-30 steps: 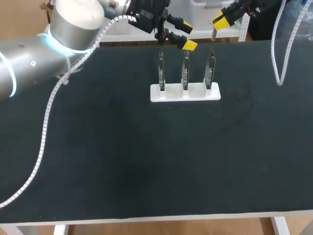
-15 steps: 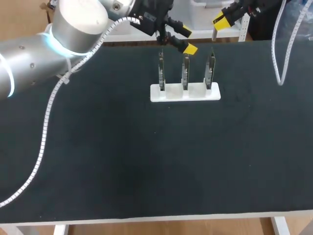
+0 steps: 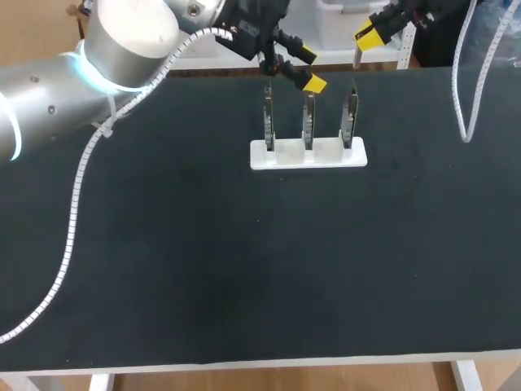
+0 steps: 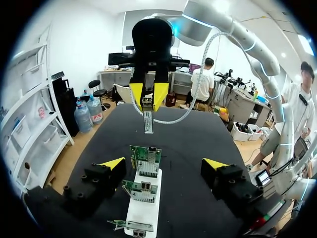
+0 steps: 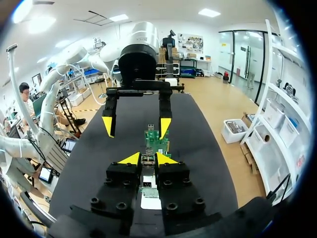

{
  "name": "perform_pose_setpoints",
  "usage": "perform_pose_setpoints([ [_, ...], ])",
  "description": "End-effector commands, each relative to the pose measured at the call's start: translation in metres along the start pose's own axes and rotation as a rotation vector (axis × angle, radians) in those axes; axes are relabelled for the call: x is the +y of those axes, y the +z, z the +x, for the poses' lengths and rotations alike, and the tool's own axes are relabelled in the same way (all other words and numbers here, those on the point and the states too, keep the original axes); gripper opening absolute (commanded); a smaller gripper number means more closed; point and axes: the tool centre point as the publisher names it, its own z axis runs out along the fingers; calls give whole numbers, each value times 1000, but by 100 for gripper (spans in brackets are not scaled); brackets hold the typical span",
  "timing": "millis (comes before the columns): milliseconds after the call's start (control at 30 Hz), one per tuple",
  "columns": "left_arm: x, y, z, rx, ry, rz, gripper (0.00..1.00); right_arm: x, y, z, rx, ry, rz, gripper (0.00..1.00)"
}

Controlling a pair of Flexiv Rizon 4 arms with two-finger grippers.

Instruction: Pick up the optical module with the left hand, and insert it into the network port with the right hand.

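The optical module [image 4: 147,119] is held hanging upright in the narrowly closed right end effector [image 4: 147,96], at the far edge of the counter [image 3: 203,261], beyond 3 network cards [image 3: 308,122]. The left end effector [image 3: 306,69] is spread wide, with nothing gripped.

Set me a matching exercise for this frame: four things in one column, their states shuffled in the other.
1 left gripper
2 right gripper
3 white holder
4 module

a carries three upright circuit boards
b open
c shut on the module
d held off the table

Pairs: 1-b, 2-c, 3-a, 4-d
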Motion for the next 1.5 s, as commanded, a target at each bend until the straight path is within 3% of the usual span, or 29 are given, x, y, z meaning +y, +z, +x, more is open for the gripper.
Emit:
perform_pose_setpoints([
  [33, -3, 0, 1, -18, -4, -7, 100, 1, -1, 0, -1, -1, 0, 0],
  [1500, -3, 0, 1, -20, -10, -10, 100, 22, 9, 13, 26, 39, 57, 0],
])
